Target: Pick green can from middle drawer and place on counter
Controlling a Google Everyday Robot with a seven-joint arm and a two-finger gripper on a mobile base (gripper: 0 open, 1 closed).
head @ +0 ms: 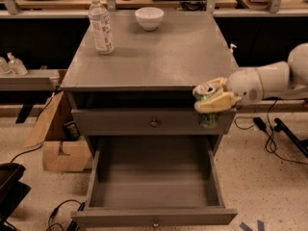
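Camera view, looking down on a grey cabinet from the front. A white robot arm comes in from the R edge. Its gripper [212,96] hangs at the cabinet's front R corner, about level w/ the counter's [159,52] front edge and in front of the shallow upper drawer front [120,122].

The tan fingers [215,103] are pinched on the green can [209,121], gripping its upper body from the sides. The silver lid shows between them and the green base hangs free below. The can looks roughly upright, perhaps a bit tilted. The side grip prob. keeps the base free so it can be set flat on the slab. Holding it just outside the corner prob. lets it clear the overhanging edge on the way up.

The middle drawer [154,184] is pulled right out below, w/ nothing on its grey floor, so the can is out and not yet placed. It is well above the drawer and not resting on the counter.

A clear plastic bottle [101,25] stands at the counter's back L and a white bowl [149,17] at back ctr. That leaves room at the front and R for the can. A cardboard box [57,143] sits on the floor to the L.

Writing: the bottle's white label carries print, too small to read. The can's markings aren't legible, and no brand can be made out.
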